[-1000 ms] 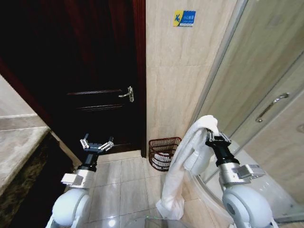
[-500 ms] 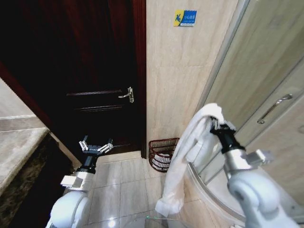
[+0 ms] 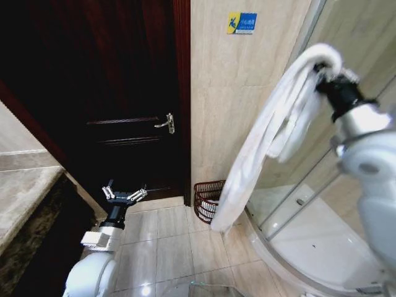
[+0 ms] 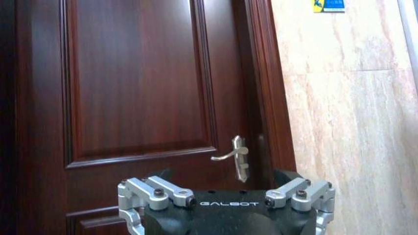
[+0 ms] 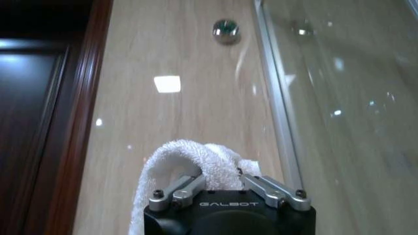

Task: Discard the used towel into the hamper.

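1. The dark wooden door (image 3: 124,93) takes the left half of the head view, panelled and deep brown, with a silver lever handle (image 3: 166,123) near its right edge; in the left wrist view that handle (image 4: 236,154) sits just above the gripper body.
2. The beige tiled wall (image 3: 241,105) stands right of the door, carrying a small blue and yellow sign (image 3: 242,22) high up.
3. The glass shower enclosure (image 3: 309,204) curves along the right, its white base meeting the pale floor tiles.
4. The white towel (image 3: 266,136) hangs in a long drape from high on the right, its lower end dangling beside the hamper's right side, well below the rim.
5. The right gripper (image 3: 324,72) is raised high by the shower frame, fingers clamped on the towel's bunched top; the right wrist view shows the terry cloth (image 5: 196,161) pinched between the metal fingers (image 5: 176,192).
6. The hamper (image 3: 206,201) sits on the floor against the wall's foot, just right of the door frame, reddish-brown wire, something white inside.
7. The left gripper (image 3: 123,194) hovers low before the door, fingers spread wide, holding nothing.
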`<state>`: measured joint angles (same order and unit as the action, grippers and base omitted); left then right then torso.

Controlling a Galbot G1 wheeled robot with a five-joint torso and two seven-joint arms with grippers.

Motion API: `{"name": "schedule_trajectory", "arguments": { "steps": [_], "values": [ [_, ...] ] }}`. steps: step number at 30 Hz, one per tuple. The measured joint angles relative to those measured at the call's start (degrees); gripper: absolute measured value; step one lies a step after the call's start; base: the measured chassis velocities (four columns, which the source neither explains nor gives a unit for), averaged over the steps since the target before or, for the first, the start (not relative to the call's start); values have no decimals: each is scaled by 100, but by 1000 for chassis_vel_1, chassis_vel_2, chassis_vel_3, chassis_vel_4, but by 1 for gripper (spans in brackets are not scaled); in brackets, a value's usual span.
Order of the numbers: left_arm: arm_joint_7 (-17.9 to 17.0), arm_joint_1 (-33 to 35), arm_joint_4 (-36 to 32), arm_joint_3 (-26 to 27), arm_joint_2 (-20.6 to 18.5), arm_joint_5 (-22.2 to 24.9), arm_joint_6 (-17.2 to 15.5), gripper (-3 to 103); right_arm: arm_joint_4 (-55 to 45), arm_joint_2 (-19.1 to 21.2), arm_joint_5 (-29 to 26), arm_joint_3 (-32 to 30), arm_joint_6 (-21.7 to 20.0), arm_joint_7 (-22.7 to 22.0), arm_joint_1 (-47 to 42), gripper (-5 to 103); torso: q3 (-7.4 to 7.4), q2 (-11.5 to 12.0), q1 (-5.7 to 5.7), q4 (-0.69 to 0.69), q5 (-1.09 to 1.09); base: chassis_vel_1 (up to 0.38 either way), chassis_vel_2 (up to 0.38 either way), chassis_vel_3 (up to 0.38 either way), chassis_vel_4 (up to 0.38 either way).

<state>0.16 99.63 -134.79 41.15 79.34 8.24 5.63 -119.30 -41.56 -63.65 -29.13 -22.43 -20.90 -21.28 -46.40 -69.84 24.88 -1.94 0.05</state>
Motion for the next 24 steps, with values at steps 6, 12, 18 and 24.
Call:
{"name": "schedule_trajectory", "arguments": {
  "steps": [6,12,18,24],
  "values": [
    [-80,-67,10,-169,35,-106,-80,100,1112,-373,-69,1290,-41,-111,2082,7,1,0,-1,-1,-5,0,0,0,0],
    [-116,-96,-35,-258,27,-142,-172,100,3251,-1248,474,2585,47,304,4335,7,0,0,1,-3,-4,0,0,0,0],
    [-117,-89,-39,-259,-2,-142,-171,100,4545,-1769,855,2933,148,657,5407,7,3,-1,-2,-1,-11,0,0,0,0],
    [-116,-97,-39,-331,-8,-147,-174,100,5573,-2131,1258,3133,265,985,5881,7,2,-1,-1,-2,-5,0,0,0,0]
  ]
}}
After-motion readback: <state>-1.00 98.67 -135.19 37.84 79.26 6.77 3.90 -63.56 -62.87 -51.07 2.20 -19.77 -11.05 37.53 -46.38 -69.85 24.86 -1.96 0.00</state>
